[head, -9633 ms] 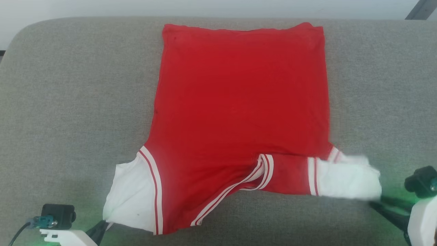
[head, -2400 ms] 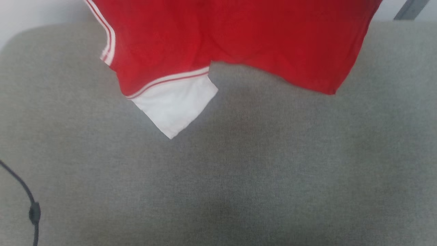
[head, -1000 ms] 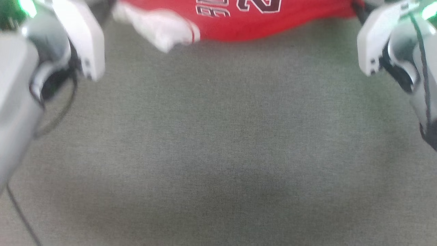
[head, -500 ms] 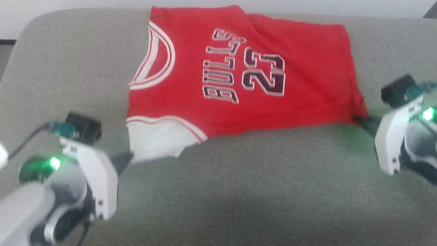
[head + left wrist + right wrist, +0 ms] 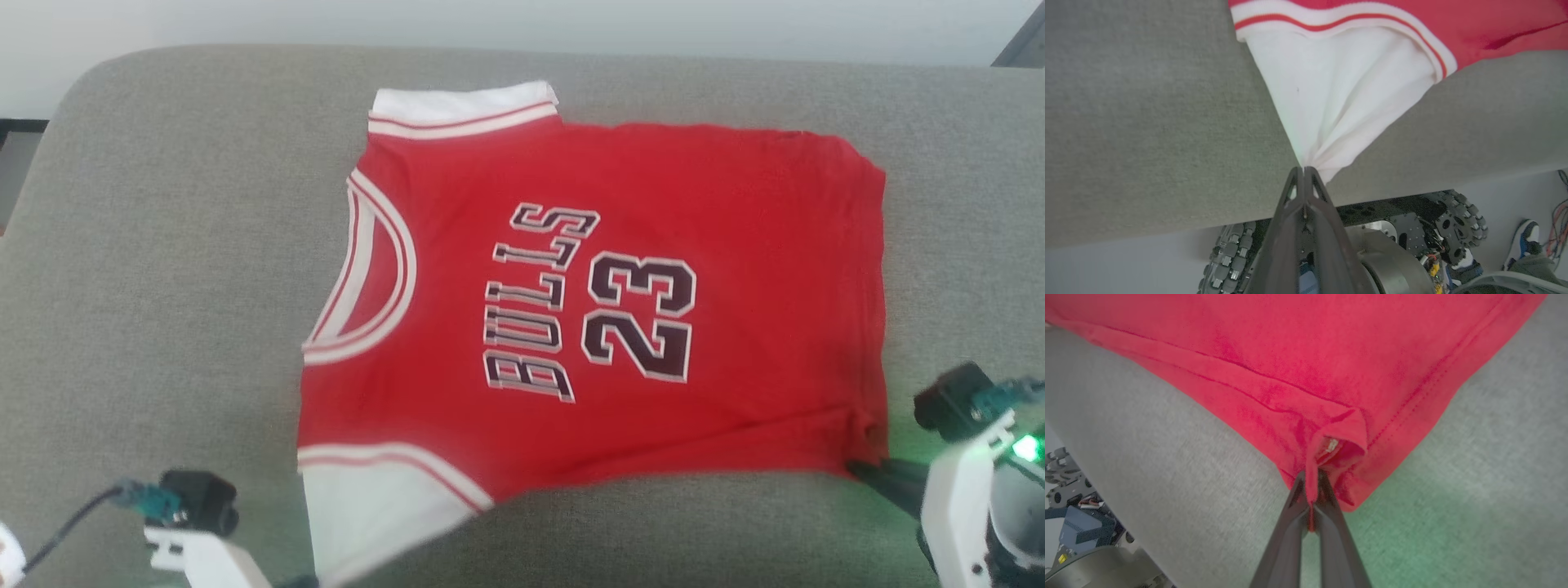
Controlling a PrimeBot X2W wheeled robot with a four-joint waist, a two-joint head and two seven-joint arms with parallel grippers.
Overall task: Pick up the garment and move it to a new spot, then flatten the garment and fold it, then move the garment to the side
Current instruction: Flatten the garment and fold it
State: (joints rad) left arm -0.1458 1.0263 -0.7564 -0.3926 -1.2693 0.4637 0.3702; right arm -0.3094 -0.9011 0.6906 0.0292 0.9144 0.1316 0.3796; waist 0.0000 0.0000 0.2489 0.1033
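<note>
Below the near edge of the grey cushion [image 5: 163, 245], the left wrist view catches the robot's wheeled base [image 5: 1453, 220] and a person's shoe [image 5: 1523, 245] on the floor.

At that near edge, toward the cushion's left, the left gripper [image 5: 1303, 169] has its two dark fingers pressed together on the gathered tip of the near white sleeve [image 5: 1339, 90], which fans out from the pinch. Toward the cushion's right, the right gripper [image 5: 1310, 475] is clamped on the red hem corner [image 5: 1339, 445]. Cloth is squeezed between its fingers, and a small white tag shows in the fold just past them. A green glow tints the cushion beside it.

The garment [image 5: 735, 204] lies spread over the middle of the cushion, chest side up and turned sideways. Its striped neckline [image 5: 367, 269] is toward the cushion's left and its hem toward the cushion's right. The block letters BULLS [image 5: 531, 302] and the number 23 [image 5: 641, 327] sit mid-cushion, reading sideways. The cloth looks mostly flat, with slight ripples along its nearer side.

Toward the cushion's far edge, the second white sleeve [image 5: 461, 106] lies folded short against the red body. A pale wall [image 5: 490, 20] stands beyond the cushion.
</note>
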